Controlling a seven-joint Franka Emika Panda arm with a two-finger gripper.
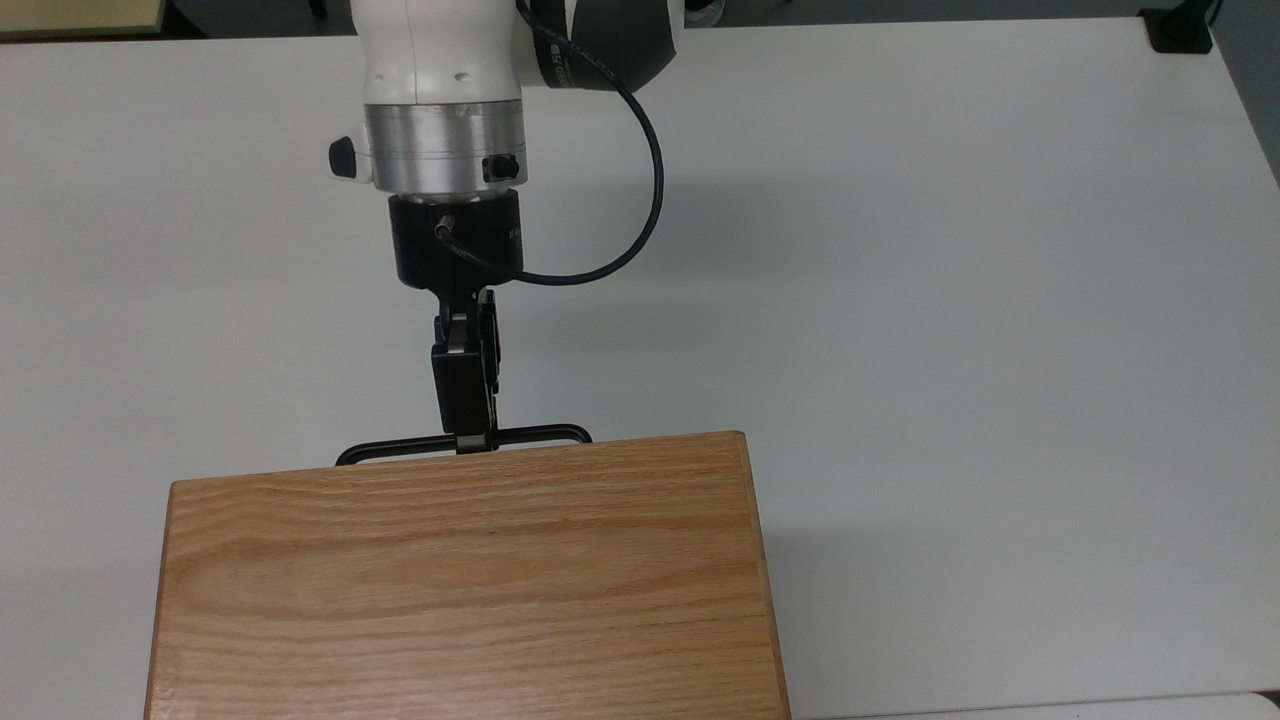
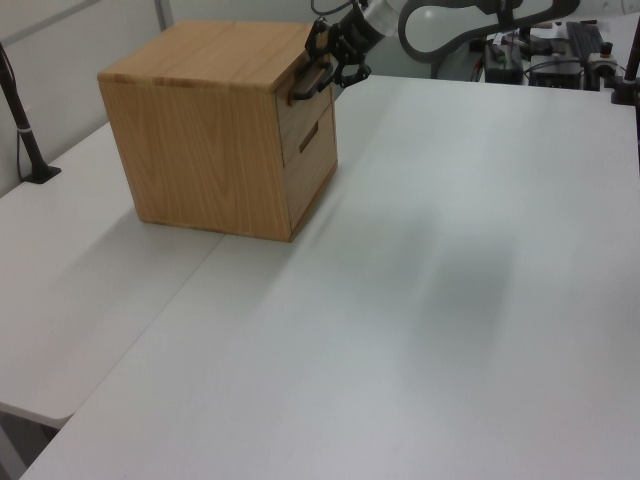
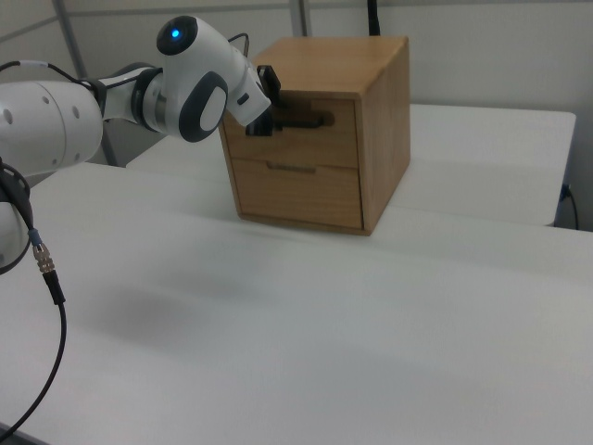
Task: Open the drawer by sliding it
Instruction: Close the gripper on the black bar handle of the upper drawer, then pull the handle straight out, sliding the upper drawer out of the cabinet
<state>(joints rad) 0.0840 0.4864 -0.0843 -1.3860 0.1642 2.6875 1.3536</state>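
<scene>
Reaching handle (image 1: 530, 434) of top drawer (image 3: 306, 139), drawer shut in cabinet (image 1: 460, 580) on desk (image 1: 950, 300). Jaws (image 1: 468, 441) straddle bar mid-length; clamped or not, cannot tell. Bar runs crosswise; pull toward top view's top.

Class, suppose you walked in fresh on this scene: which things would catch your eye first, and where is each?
First the oak cabinet, a grained box alone on the white table. Next the white arm with its blue light at the right view's left, reaching to the cabinet's front. There its black pincer meets the thin black bar handle of the upper drawer.
</scene>
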